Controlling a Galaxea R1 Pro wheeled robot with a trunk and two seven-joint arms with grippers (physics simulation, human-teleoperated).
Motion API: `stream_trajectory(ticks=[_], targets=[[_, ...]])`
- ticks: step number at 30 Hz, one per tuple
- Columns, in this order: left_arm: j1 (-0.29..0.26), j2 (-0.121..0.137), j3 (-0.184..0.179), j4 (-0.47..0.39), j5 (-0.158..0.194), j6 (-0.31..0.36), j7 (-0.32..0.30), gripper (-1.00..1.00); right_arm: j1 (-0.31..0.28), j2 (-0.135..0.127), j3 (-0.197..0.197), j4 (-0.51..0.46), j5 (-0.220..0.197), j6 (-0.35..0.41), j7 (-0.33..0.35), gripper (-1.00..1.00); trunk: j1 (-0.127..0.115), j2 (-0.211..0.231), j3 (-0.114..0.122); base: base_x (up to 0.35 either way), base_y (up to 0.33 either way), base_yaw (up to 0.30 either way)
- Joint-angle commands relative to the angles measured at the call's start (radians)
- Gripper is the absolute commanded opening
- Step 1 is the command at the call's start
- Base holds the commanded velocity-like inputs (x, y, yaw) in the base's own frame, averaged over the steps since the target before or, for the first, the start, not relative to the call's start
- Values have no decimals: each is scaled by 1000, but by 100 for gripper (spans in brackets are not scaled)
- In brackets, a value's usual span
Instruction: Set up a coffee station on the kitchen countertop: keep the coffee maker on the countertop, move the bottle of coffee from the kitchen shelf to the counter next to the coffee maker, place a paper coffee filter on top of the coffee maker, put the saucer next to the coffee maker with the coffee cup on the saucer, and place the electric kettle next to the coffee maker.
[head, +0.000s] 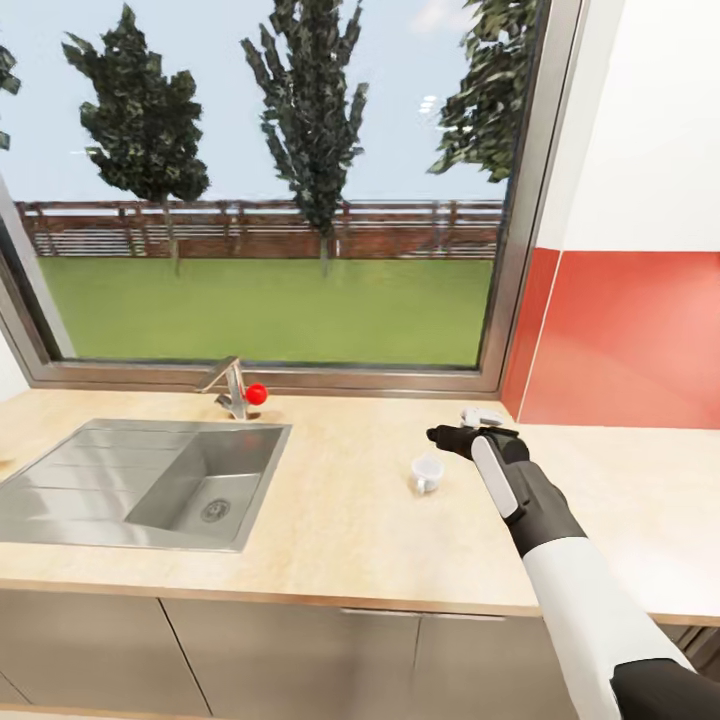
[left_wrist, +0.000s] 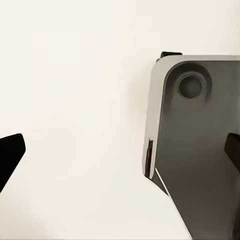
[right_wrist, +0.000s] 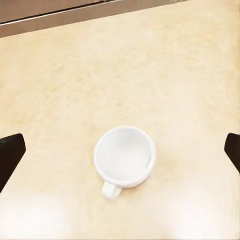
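The white coffee cup (head: 428, 473) stands upright and empty on the beige countertop (head: 340, 510). In the right wrist view its handle (right_wrist: 110, 190) points toward seven o'clock.

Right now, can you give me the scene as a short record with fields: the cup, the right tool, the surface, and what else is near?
cup: coffee cup, white, upright, empty, standing free on the countertop
cup handle: small loop, seen in the right wrist view
right tool: right tool open, above the cup, not touching it
left tool: open, fingertips wide apart
sink: steel sink, at the left of the cup
faucet: faucet with a red knob, behind the sink
saucer: none under the cup
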Motion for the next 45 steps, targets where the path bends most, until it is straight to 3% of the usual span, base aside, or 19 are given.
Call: stream_trajectory(ticks=[1,4,7,19,29,39,45], targets=[[1,3,7,4,0,-4,-5,100,-1,0,3,-1,31,-1,-11,100,1,-2,-2,236,-149,0],[3,4,7,5,-1,-4,-7,100,-1,4,4,0,82,-2,-11,100,1,-2,-2,228,-119,0],[6,5,7,6,-1,-3,-7,100,-1,3,2,11,106,-2,-12,100,1,-2,-2,86,-30,0],[16,3,7,6,-1,-4,-9,100,-1,6,4,90,112,-4,-12,100,1,-2,-2,35,-2,0],[16,3,5,5,-3,-4,-9,100,-1,7,2,214,110,-106,-12,100,1,-2,-2,63,0,0],[26,0,4,7,-4,-4,-11,100,-1,10,3,229,110,-112,-15,100,1,-2,-2,17,0,0],[28,1,4,8,-4,-4,-11,100,-1,11,3,230,103,-118,-124,100,1,-2,-2,0,1,0]])
